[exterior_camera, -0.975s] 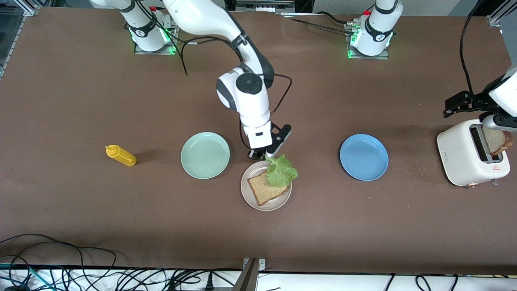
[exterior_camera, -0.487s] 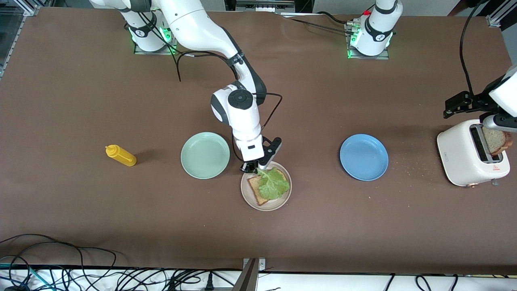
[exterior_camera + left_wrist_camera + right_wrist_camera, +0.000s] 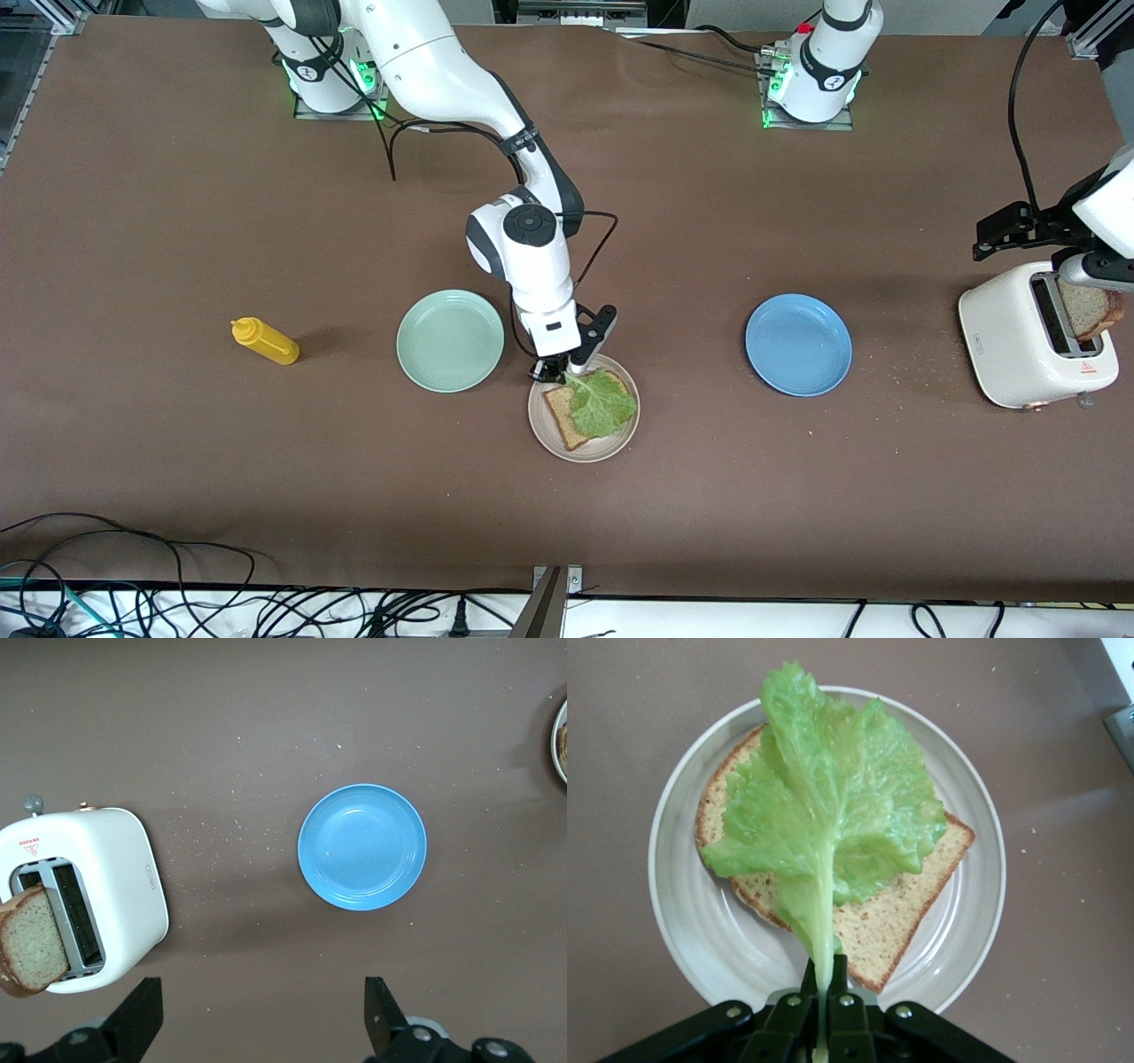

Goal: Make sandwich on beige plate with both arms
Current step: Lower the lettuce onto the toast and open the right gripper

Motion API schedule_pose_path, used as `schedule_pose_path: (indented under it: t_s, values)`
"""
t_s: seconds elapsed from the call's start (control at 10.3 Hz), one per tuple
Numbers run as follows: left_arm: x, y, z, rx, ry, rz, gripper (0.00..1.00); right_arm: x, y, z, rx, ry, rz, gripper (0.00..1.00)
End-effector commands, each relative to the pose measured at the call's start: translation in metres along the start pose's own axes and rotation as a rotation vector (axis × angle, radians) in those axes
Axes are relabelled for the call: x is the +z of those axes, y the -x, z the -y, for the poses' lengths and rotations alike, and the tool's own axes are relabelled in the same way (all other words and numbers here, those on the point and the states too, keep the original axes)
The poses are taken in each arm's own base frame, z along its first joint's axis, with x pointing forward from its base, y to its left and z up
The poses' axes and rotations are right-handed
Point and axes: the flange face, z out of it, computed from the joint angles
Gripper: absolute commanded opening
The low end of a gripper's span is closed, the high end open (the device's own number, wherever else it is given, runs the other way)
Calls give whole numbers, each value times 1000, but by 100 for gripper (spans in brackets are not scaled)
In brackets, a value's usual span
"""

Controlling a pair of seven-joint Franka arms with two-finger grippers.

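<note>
The right claw (image 3: 824,997) pinched the ruffled lettuce leaf's (image 3: 828,806) stem, draping it over square tan bread (image 3: 895,912) on the round beige plate (image 3: 673,904), at the plate's twelve o'clock rim. The left claw (image 3: 257,1019) gaped empty above the bench (image 3: 266,709).

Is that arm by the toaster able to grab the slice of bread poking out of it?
Probably yes. The left gripper hangs open beside the toaster, and the bread slice juts up from the slot with nothing covering it.
</note>
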Motion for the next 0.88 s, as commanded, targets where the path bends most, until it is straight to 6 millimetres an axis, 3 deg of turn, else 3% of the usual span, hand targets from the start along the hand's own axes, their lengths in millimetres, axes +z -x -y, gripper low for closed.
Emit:
schedule_pose_path:
  t_s: [0.0, 0.1, 0.19, 0.29, 0.39, 0.49, 0.58, 0.78]
  values:
    - [-13, -5, 5, -16, 7, -31, 100, 6, -5, -3, -23, 24, -25, 0]
    - [-16, -8, 8, -19, 2, -39, 100, 5, -6, -3, -22, 23, -26, 20]
    - [-17, -10, 24, -45, 0, -45, 100, 4, -6, -4, -14, 20, -29, 42]
    - [-13, -9, 43, -77, 6, -41, 100, 3, -6, -5, -10, 18, -28, 82]
    - [-13, -9, 61, -103, 10, -46, 100, -1, -8, -7, -11, 19, -31, 88]
    - [-29, -6, 74, -119, 9, -79, 100, -5, -7, -13, -6, 15, -20, 89]
    - [-36, -6, 74, -118, 2, -93, 100, -11, -4, -21, 14, -4, 13, 93]
    - [-42, -3, 73, -115, -3, -101, 100, -61, -14, -43, 98, -68, 18, 100]
